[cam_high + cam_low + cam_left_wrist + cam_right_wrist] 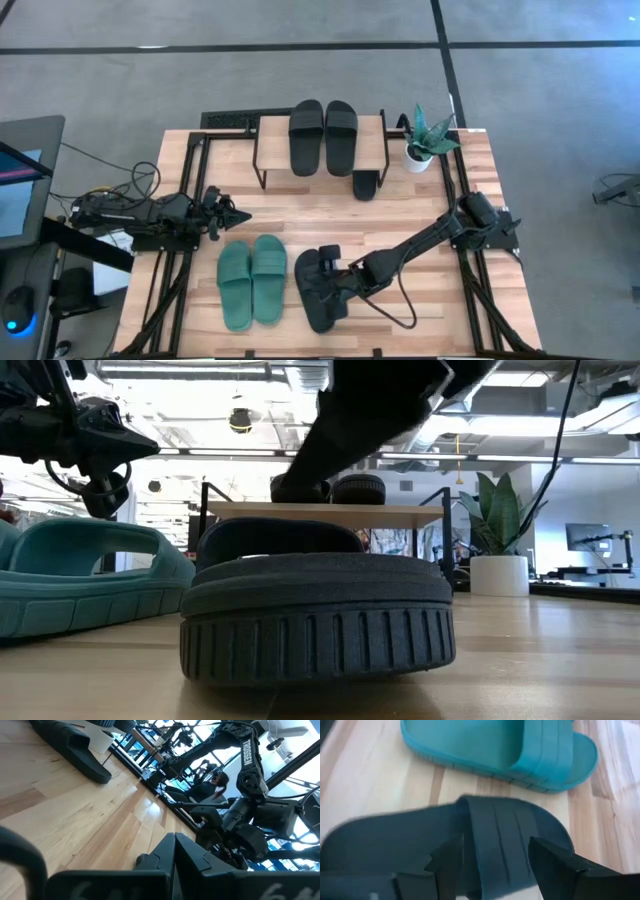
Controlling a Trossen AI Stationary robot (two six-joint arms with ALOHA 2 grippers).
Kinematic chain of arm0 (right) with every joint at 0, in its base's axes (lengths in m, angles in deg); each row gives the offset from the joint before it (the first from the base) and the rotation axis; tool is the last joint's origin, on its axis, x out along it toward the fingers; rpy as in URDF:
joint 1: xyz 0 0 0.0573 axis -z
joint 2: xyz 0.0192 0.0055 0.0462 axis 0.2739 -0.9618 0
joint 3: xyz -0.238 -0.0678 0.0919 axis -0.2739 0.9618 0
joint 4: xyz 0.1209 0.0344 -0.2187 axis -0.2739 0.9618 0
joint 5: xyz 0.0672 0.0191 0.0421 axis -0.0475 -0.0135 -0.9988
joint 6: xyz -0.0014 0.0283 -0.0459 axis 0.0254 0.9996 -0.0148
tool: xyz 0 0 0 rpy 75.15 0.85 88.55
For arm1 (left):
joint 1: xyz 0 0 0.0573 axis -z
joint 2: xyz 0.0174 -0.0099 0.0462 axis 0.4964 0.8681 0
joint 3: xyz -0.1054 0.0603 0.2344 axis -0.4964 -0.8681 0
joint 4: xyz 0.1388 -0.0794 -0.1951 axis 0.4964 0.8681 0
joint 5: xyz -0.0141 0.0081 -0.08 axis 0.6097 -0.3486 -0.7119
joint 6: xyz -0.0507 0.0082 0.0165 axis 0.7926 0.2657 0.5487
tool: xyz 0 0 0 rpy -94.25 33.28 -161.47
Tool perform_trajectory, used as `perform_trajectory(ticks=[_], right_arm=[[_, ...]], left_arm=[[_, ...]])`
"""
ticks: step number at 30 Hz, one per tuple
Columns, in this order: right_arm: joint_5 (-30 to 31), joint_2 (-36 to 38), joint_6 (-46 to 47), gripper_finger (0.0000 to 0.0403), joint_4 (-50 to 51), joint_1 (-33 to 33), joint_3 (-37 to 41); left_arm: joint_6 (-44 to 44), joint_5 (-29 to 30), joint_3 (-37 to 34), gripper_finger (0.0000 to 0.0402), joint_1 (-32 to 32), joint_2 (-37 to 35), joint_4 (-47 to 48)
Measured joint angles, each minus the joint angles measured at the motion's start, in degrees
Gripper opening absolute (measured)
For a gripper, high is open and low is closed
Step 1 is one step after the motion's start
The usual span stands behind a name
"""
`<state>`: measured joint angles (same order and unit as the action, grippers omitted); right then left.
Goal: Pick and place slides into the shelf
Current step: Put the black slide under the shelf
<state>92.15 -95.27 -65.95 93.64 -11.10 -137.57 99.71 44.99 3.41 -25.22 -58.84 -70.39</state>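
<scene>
- High view: the right gripper (pixel 322 275) covers much of the black slide (pixel 318 295) under it, so you cannot tell whether a second one lies there.
- Low view: your lower left shows the green slide (pixel 80 575) cut by the edge.
- The shelf (pixel 325 512) is partly hidden behind the arm at upper centre.
- Right wrist view: the black slide's (pixel 445 837) left part is blurred.

Robotics laboratory in an open-plan office. Beyond the right end effector (pixel 322 283), a wooden table (pixel 420 215) in a black metal frame stands on grey concrete; exposed ceiling ducts (pixel 190 372), strip lights, distant monitors (pixel 586 537) and a potted plant (pixel 497 530) indicate the setting.
</scene>
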Motion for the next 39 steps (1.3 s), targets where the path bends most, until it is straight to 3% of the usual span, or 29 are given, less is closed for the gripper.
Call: perform_trajectory(ticks=[7, 17, 23, 32, 36, 39], right_arm=[[3.09, 0.0, -4.03, 0.0204, 0.8, -0.75, 0.0], [0.98, -3.61, -7.98, 0.0192, -2.54, -1.11, -0.52], [8.57, -3.67, -6.52, 0.0182, -0.53, -1.75, -1.14], [7.35, -3.74, -6.02, 0.0155, 0.96, -0.24, -1.05], [7.4, -3.74, -3.51, 0.0127, 1.0, 0.37, -1.05], [7.44, -3.74, -3.03, 0.0082, 1.09, 0.52, -1.05]], left_arm=[[-0.36, 0.0, 0.0, 0.0, -0.02, 0.0, 0.0], [-0.71, 0.01, 0.0, 0.0, -0.01, 0.26, 0.0], [0.17, 0.04, 0.02, 0.0, 0.0, 1.27, -0.04], [0.47, 0.24, 0.0, 0.0, 0.0, 1.99, -0.02], [0.5, 0.28, 0.0, 0.0, 0.0, 1.99, -0.02], [0.5, 0.28, 0.0, 0.0, 0.0, 1.99, -0.02]])
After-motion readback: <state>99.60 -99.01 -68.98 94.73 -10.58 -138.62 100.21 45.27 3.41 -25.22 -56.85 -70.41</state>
